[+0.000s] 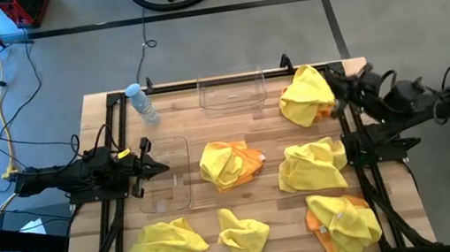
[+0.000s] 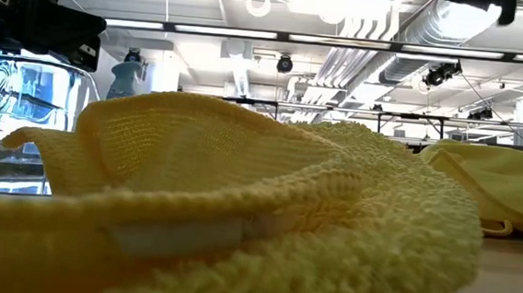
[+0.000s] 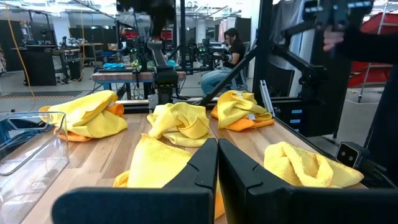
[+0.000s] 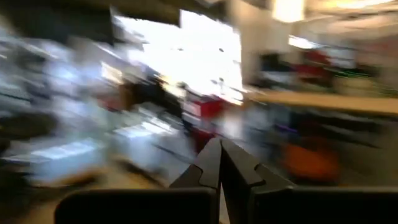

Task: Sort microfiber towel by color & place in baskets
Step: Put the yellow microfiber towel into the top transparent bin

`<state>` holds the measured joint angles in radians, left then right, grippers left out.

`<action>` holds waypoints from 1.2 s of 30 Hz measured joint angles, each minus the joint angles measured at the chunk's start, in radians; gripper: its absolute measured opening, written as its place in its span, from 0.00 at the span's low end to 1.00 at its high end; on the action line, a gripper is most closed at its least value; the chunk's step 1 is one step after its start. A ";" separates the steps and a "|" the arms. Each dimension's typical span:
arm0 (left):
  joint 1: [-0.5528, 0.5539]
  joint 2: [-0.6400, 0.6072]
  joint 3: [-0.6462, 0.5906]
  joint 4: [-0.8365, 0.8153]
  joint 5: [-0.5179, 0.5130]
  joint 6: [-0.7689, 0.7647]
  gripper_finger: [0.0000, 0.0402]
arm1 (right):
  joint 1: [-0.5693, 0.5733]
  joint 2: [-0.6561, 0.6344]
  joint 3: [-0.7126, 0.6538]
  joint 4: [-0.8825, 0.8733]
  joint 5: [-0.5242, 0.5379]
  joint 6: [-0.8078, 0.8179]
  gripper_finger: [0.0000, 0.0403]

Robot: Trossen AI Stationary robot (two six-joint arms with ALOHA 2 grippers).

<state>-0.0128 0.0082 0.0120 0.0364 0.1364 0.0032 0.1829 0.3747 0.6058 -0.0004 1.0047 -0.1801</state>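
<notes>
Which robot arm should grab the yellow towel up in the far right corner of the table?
Probably the right. The right gripper sits right beside that yellow towel, with its fingers shut and holding nothing. The left gripper is across the table, over the left basket, much farther away.

Both arms raised at the desk edges, claws shut.

L arm: lies stretched in from the desk's left side, roughly level, wrist pointing toward the desk centre; left claw sits over the left-middle of the desk, and its wrist view has the two dark fingers pressed together w/ only a thin seam between, nothing gripped. R arm: comes in from the right side, bent at the elbow, forearm angled toward the far right corner of the desk; right claw sits near that corner. Its wrist view is smeared, but the fingers meet edge to edge, nothing seen between them.
</notes>
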 joint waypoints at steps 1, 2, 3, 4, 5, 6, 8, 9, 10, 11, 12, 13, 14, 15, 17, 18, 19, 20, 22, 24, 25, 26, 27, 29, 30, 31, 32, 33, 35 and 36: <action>0.000 0.000 0.000 0.000 0.000 0.000 0.00 | 0.000 0.043 0.056 -0.049 0.090 0.012 0.00; 0.000 0.000 0.000 0.000 0.000 0.000 0.00 | 0.000 0.082 0.107 -0.095 0.179 0.038 0.00; 0.000 0.000 0.000 0.000 0.000 0.000 0.00 | 0.000 0.117 0.156 -0.143 0.254 0.070 0.00; 0.000 0.000 0.000 0.000 0.000 0.000 0.00 | 0.000 0.149 0.206 -0.198 0.310 0.107 0.00; 0.000 0.000 0.000 0.000 0.000 0.000 0.00 | 0.000 0.176 0.254 -0.251 0.337 0.145 0.00; 0.000 0.000 0.000 0.000 0.000 0.000 0.00 | 0.000 0.200 0.300 -0.305 0.342 0.184 0.00; 0.000 0.000 0.000 0.000 0.000 0.000 0.00 | -0.002 0.244 0.381 -0.406 0.346 0.271 0.00; 0.000 0.000 0.000 0.000 0.000 0.000 0.00 | -0.009 0.265 0.419 -0.452 0.345 0.312 0.00; 0.000 0.000 0.000 0.000 0.000 0.000 0.00 | -0.020 0.284 0.454 -0.501 0.340 0.350 0.01; 0.000 0.000 0.000 0.000 0.000 0.000 0.00 | -0.034 0.302 0.484 -0.551 0.325 0.386 0.01; 0.000 0.000 0.000 0.000 0.000 0.000 0.00 | -0.051 0.318 0.513 -0.600 0.306 0.423 0.02; 0.000 0.000 0.000 0.000 0.000 0.000 0.00 | -0.073 0.334 0.539 -0.638 0.276 0.459 0.03; 0.000 0.000 0.000 0.000 0.000 0.000 0.00 | -0.098 0.350 0.560 -0.670 0.249 0.488 0.04; 0.000 0.000 0.000 0.000 0.000 0.000 0.00 | -0.126 0.365 0.575 -0.698 0.218 0.511 0.05; 0.000 0.000 0.000 0.000 0.000 0.000 0.00 | -0.193 0.395 0.596 -0.745 0.136 0.551 0.06; 0.000 0.000 0.000 0.000 0.000 0.000 0.00 | -0.230 0.411 0.603 -0.769 0.083 0.576 0.07; 0.000 0.000 0.000 0.000 0.000 0.000 0.00 | -0.270 0.427 0.606 -0.795 0.024 0.605 0.09; 0.000 0.000 0.000 0.000 0.000 0.000 0.00 | -0.314 0.444 0.607 -0.826 -0.034 0.636 0.10; 0.000 0.000 0.000 0.000 0.000 0.000 0.00 | -0.404 0.478 0.609 -0.900 -0.149 0.699 0.12; 0.000 0.000 0.000 0.000 0.000 0.000 0.00 | -0.492 0.513 0.609 -0.982 -0.256 0.762 0.15; 0.000 0.000 0.000 0.000 0.000 0.000 0.00 | -0.536 0.532 0.609 -1.019 -0.304 0.790 0.17; 0.000 0.000 0.000 0.000 0.000 0.000 0.00 | -0.578 0.551 0.609 -1.053 -0.351 0.810 0.18; 0.000 0.000 0.000 0.000 0.000 0.000 0.00 | -0.618 0.569 0.609 -1.084 -0.397 0.819 0.20; 0.000 0.000 0.000 0.000 0.000 0.000 0.00 | -0.692 0.608 0.609 -1.135 -0.473 0.828 0.24; 0.000 0.000 0.000 0.000 0.000 0.000 0.00 | -0.725 0.629 0.609 -1.160 -0.509 0.825 0.26; 0.000 0.000 0.000 0.000 0.000 0.000 0.00 | -0.756 0.648 0.609 -1.180 -0.537 0.806 0.28; 0.000 0.000 0.000 0.000 0.000 0.000 0.00 | -0.787 0.669 0.609 -1.196 -0.559 0.793 0.30; 0.000 0.000 0.000 0.000 0.000 0.000 0.00 | -0.815 0.691 0.609 -1.210 -0.579 0.779 0.32; 0.000 0.000 0.000 0.000 0.000 0.000 0.00 | -0.868 0.736 0.609 -1.235 -0.612 0.741 0.37; 0.000 0.000 0.000 0.000 0.000 0.000 0.00 | -0.894 0.759 0.609 -1.246 -0.626 0.723 0.39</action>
<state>-0.0128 0.0082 0.0124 0.0361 0.1363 0.0032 -0.7108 1.1342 1.2148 -1.2459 0.3789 0.5428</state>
